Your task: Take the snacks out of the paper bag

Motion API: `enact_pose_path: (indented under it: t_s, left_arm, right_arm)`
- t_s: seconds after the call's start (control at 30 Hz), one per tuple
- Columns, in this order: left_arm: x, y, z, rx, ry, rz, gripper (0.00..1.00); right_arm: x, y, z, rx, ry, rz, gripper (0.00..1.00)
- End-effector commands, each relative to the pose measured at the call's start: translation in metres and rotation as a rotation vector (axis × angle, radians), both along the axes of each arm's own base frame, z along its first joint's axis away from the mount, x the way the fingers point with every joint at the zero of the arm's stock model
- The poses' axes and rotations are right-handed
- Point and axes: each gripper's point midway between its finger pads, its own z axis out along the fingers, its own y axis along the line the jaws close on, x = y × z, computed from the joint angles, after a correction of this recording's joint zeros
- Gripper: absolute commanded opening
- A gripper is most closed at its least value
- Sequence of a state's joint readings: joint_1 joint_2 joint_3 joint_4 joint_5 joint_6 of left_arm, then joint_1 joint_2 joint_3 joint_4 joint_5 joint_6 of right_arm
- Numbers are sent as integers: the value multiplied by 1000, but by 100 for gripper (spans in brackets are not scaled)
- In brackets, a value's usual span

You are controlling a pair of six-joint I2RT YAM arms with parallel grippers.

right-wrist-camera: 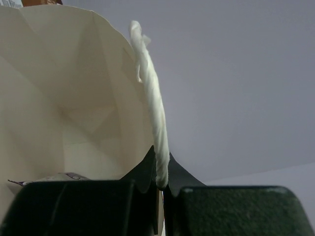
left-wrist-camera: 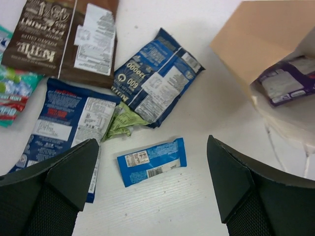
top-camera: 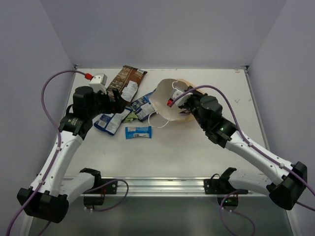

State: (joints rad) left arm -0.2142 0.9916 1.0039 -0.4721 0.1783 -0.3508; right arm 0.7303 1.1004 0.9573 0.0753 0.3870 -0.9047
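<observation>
The tan paper bag [top-camera: 162,101] is held up at a tilt with its mouth wide open. My right gripper [top-camera: 183,104] is shut on its white cord handle [right-wrist-camera: 150,98] at the rim [right-wrist-camera: 161,184]. A purple packet [left-wrist-camera: 285,81] lies inside the bag. Left of the bag lie a long dark brown packet [top-camera: 127,81], two blue packets [left-wrist-camera: 156,76] [left-wrist-camera: 66,123], a small blue bar wrapper [left-wrist-camera: 152,160], a teal-and-red pouch [left-wrist-camera: 12,93] and a crumpled green wrapper [left-wrist-camera: 122,122]. My left gripper [left-wrist-camera: 151,145] is open and empty, hovering above the blue bar wrapper.
A white box with a red plug [top-camera: 98,79] is mounted on my left wrist. A second white cord handle [top-camera: 160,123] hangs from the rim of the bag. Walls close the table on three sides.
</observation>
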Motion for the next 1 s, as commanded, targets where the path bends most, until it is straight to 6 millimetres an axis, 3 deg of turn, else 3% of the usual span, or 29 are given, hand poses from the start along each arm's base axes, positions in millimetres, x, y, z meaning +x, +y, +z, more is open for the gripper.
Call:
enact_pose_path:
  t_s: [0.0, 0.07, 0.1, 0.13, 0.17, 0.27, 0.37, 0.43, 0.5, 0.7, 0.8, 0.97]
  left_arm:
    - [0, -25, 43, 7, -169, -190, 97]
    - [-5, -43, 43, -3, -184, -269, 96]
    - [-7, -52, 43, -6, -193, -299, 95]
    - [-9, -59, 40, -4, -197, -321, 94]
    - [-16, -79, 43, -11, -218, -378, 94]
    - [-28, -112, 43, -24, -245, -463, 93]
    - [-33, -131, 39, -71, -228, -487, 92]
    - [-33, -134, 41, -90, -233, -476, 92]
    - [-32, -134, 56, -103, -277, -459, 92]
    - [-19, -119, 102, -56, -414, -377, 92]
    - [-18, -123, 105, -15, -443, -425, 92]
    - [-23, -140, 88, -4, -422, -537, 91]
  right_arm:
    - [-11, 8, 13, 17, -58, 71, 0]
    - [-16, 10, -14, 10, 3, 89, 0]
    - [-19, 11, -41, -14, 48, 96, 0]
    - [-23, 12, -54, -3, 84, 106, 0]
    - [-26, 11, -66, 1, 116, 113, 0]
    - [-40, 7, -107, -17, 224, 125, 0]
    - [-52, 6, -122, -29, 251, 134, 0]
    - [-62, 6, -121, -41, 253, 148, 0]
    - [-65, 5, -110, -23, 235, 146, 0]
    - [-67, 5, -46, 73, 152, 156, 0]
    - [-71, 8, -24, 111, 109, 195, 0]
    - [-78, 13, -27, 84, 153, 241, 0]
